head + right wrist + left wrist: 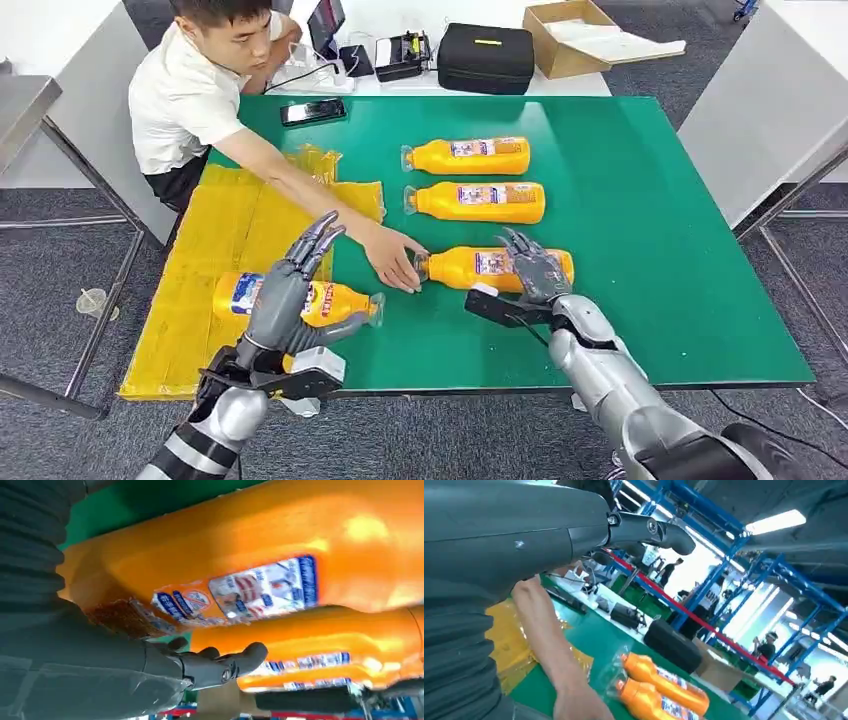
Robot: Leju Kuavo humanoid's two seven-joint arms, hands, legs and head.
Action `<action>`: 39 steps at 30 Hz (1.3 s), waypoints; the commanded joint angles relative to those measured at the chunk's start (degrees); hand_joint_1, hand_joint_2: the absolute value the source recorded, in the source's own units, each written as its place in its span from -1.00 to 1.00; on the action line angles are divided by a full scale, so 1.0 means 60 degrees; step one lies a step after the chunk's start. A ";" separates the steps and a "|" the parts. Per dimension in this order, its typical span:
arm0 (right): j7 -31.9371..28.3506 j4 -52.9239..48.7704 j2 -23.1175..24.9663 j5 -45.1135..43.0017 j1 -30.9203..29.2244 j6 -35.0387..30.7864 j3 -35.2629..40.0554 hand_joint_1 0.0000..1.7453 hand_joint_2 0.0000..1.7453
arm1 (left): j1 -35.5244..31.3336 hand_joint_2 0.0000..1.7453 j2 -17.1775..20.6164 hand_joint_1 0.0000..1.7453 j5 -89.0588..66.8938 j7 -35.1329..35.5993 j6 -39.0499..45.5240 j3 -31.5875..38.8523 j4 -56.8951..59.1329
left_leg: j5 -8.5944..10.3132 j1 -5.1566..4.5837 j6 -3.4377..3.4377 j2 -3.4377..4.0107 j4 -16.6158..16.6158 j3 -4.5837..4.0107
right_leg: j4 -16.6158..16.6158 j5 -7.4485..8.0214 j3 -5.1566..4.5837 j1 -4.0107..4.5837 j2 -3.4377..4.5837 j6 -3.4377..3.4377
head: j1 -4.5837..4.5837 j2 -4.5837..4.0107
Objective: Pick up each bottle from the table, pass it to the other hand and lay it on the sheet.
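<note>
Three orange bottles lie on the green table [650, 250]: a far one [470, 155], a middle one [478, 201] and a near one [480, 267]. My right hand [535, 268] lies over the near bottle [250, 555] with its fingers [220, 665] stretched out, not closed round it. A person's hand [395, 260] touches that bottle's cap end. Another bottle [335, 302] lies at the edge of the yellow sheet [215, 260]. My left hand [290, 285] hangs above it, fingers spread, holding nothing. The left wrist view shows the left hand [524, 530], the person's arm [549, 645] and two bottles [664, 680].
The person sits at the table's far left corner, one arm reaching across the sheet. A phone [313, 111] lies at the far edge. Behind it stand a black case [487, 58] and a cardboard box [580, 35]. White tables flank both sides.
</note>
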 commanded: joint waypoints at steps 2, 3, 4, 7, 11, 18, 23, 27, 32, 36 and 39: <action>0.1038 0.1288 -0.0528 0.0141 -0.0507 0.1269 0.1320 -1.00 1.00 | 0.0393 1.00 -0.0277 -1.00 0.0947 0.0472 0.0237 0.0823 -0.0334 | -0.0012 0.0008 0.0000 0.0005 0.0000 0.0032 | -0.0012 -0.0010 0.0036 0.0014 -0.0008 -0.0027 | 0.0000 0.0000; 0.1193 0.1229 -0.0544 0.0191 -0.0518 0.1360 0.1406 -1.00 1.00 | 0.0395 1.00 -0.0282 -1.00 0.0947 0.0466 0.0225 0.0865 -0.0299 | -0.0016 0.0008 0.0000 0.0003 0.0001 0.0044 | -0.0011 -0.0016 0.0048 0.0015 -0.0013 -0.0035 | -0.0004 0.0000; 0.1377 0.1075 -0.0602 0.0224 -0.0562 0.1488 0.1564 -1.00 1.00 | 0.0416 1.00 -0.0342 -1.00 0.0947 0.0470 0.0218 0.0963 -0.0271 | -0.0014 0.0009 0.0000 0.0002 -0.0001 0.0047 | -0.0015 -0.0013 0.0050 0.0015 -0.0013 -0.0032 | 0.0000 0.0000; 0.1443 0.0968 -0.0626 0.0184 -0.0604 0.1579 0.1623 -1.00 1.00 | 0.0411 1.00 -0.0366 -1.00 0.0939 0.0466 0.0216 0.0956 -0.0267 | -0.0011 0.0008 0.0001 0.0001 0.0000 0.0049 | -0.0013 -0.0011 0.0052 0.0015 -0.0014 -0.0034 | 0.0000 0.0000; 0.1814 0.1000 -0.0750 0.0261 -0.0767 0.1730 0.1771 1.00 1.00 | 0.0536 1.00 -0.0479 -1.00 0.1174 0.0473 0.0087 0.0990 -0.0357 | -0.0008 0.0009 0.0001 -0.0001 0.0002 0.0050 | -0.0012 -0.0009 0.0056 0.0014 -0.0014 -0.0027 | 0.0000 0.0000; -0.0785 0.0202 -0.1561 -0.3189 0.0297 0.3253 0.0423 1.00 1.00 | 0.0459 1.00 -0.1063 -1.00 0.4844 0.0142 -0.1061 0.1623 -0.0138 | -0.0006 0.0011 0.0003 -0.0051 -0.0003 0.0068 | -0.0023 -0.0021 0.0087 0.0018 -0.0065 -0.0032 | -0.0004 0.0000; -0.0838 -0.0003 -0.1433 -0.3790 0.0480 0.2980 0.0257 1.00 1.00 | 0.0622 1.00 -0.1187 -1.00 0.5874 0.0280 -0.1079 0.1849 -0.0343 | -0.0021 0.0015 0.0007 -0.0006 -0.0004 0.0088 | -0.0031 -0.0010 0.0099 0.0023 -0.0020 -0.0034 | 0.0000 0.0000; -0.1085 -0.0231 -0.1458 -0.4327 0.0547 0.3264 0.0136 1.00 1.00 | 0.0577 1.00 -0.1126 -1.00 0.5859 0.0193 -0.0839 0.1786 -0.0317 | -0.0023 0.0019 0.0009 -0.0009 -0.0004 0.0100 | -0.0033 -0.0011 0.0105 0.0031 -0.0030 -0.0040 | 0.0000 0.0000; -0.2594 -0.2094 -0.0351 -0.6905 0.1238 0.3891 -0.0984 1.00 1.00 | 0.0548 1.00 -0.1471 -1.00 0.8001 0.0775 -0.1996 0.1476 0.0429 | -0.0024 0.0018 0.0010 0.0019 -0.0008 0.0103 | -0.0031 -0.0005 0.0098 0.0025 0.0004 -0.0028 | 0.0000 0.0000; -0.2307 -0.3405 0.0398 -0.7280 0.1332 0.3806 -0.0686 1.00 1.00 | 0.0388 1.00 -0.1631 -1.00 0.9091 0.1019 -0.2873 0.0761 0.1415 | -0.0028 0.0009 0.0007 0.0060 -0.0006 0.0076 | -0.0015 0.0004 0.0064 0.0016 0.0048 -0.0025 | 0.0000 0.0000; -0.2494 -0.3539 0.0300 -0.7431 0.1341 0.3832 -0.0500 1.00 1.00 | 0.0316 1.00 -0.1530 -1.00 0.9629 0.1320 -0.3270 0.0554 0.1516 | -0.0039 0.0010 0.0005 0.0055 0.0000 0.0078 | -0.0005 -0.0012 0.0056 0.0021 0.0031 -0.0042 | -0.0011 0.0000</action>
